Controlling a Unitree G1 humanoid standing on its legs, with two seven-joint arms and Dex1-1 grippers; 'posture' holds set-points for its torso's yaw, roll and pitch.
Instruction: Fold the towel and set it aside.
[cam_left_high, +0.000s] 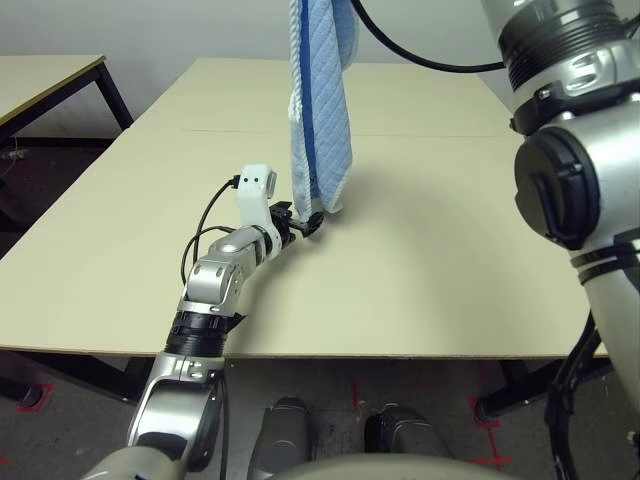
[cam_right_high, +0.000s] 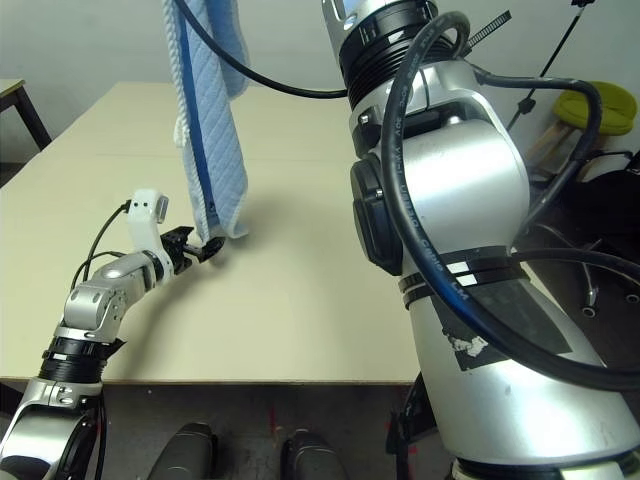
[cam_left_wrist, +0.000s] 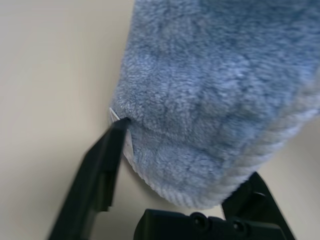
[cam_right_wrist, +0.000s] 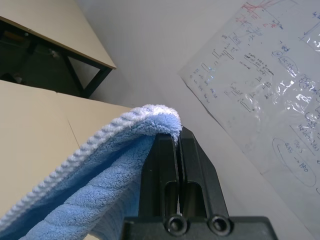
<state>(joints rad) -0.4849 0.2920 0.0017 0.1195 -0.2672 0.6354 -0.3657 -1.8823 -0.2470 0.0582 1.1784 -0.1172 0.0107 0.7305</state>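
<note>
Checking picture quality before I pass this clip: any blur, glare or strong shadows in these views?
Left eye view: even light, sharp, a soft shadow on the table beside the hanging towel. Left wrist view: the towel's lower end is close and soft, out of focus. Right wrist view: fingers crisp, glare patches on the whiteboard sheet.

head stereo: down over table (cam_left_high: 420, 300) | wrists: close on towel (cam_left_wrist: 215, 100)

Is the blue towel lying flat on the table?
No, the towel hangs down from above, with only its bottom end near the table.
</note>
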